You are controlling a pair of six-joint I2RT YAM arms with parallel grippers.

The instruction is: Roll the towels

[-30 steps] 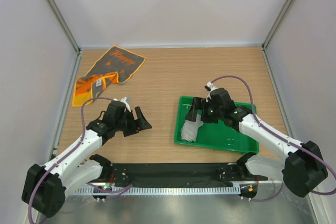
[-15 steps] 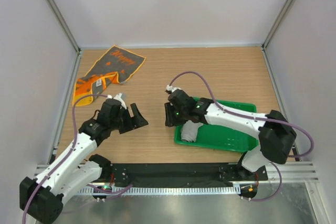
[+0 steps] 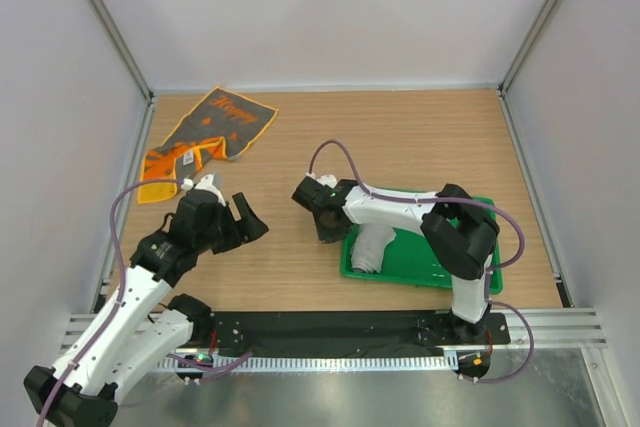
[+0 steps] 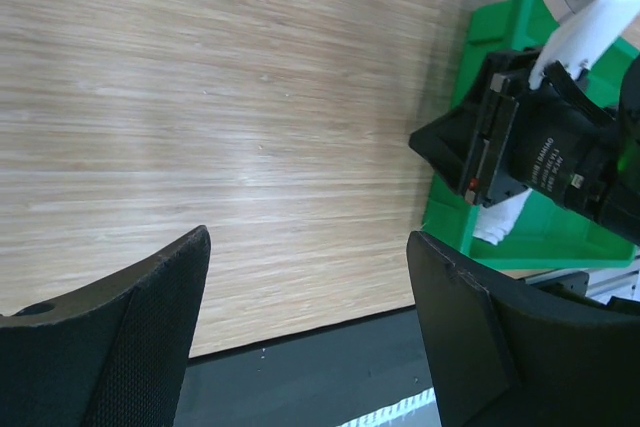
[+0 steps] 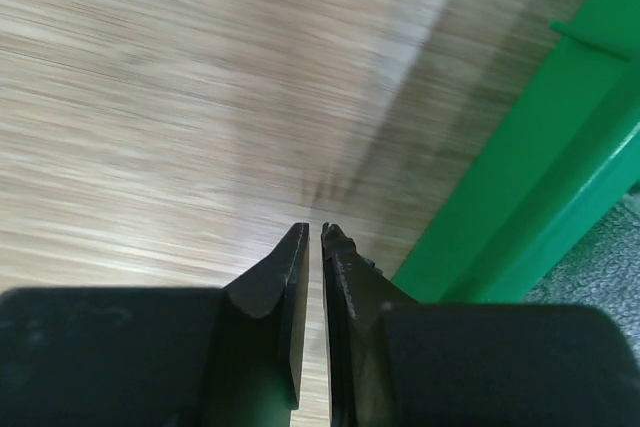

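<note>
1. Since one towel looks rolled and the other lies flat, task reads about half done. Top view:
   - light grey towel point(image 3: 372, 247) is a soft bundled roll inside the green plastic tray point(image 3: 412, 261), just beside the right gripper point(image 3: 328, 231) on its tray side
   - dark grey towel point(image 3: 208, 131) with orange print is unrolled, thin and limp, one orange-backed corner folded over; it sits beyond the left gripper point(image 3: 240, 228), apart from it, near the far-left corner
   - left gripper spread wide, empty, over the bare wood-grain tabletop point(image 3: 400, 137)
   - right gripper points down at the wood outside the tray's left wall; jaw gap not readable here
   - left to do: roll the dark towel, likely tray it too
2. Left wrist view:
   - left gripper point(image 4: 310, 237) is wide, matte black textured pads far apart, nothing between, only wood below
   - ahead sit the right gripper's boxy black body point(image 4: 520, 142), the glossy rigid tray wall point(image 4: 447, 217) and a pale bit of the grey towel point(image 4: 500, 225)
   - dark towel out of frame
3. Right wrist view:
   - right gripper point(image 5: 311, 233) is pinched to a thin slit, holding nothing, tips over wood
   - smooth green tray wall point(image 5: 500, 197) is just to its right
   - nubbly grey patch past the wall point(image 5: 608, 272), probably the light grey towel
</note>
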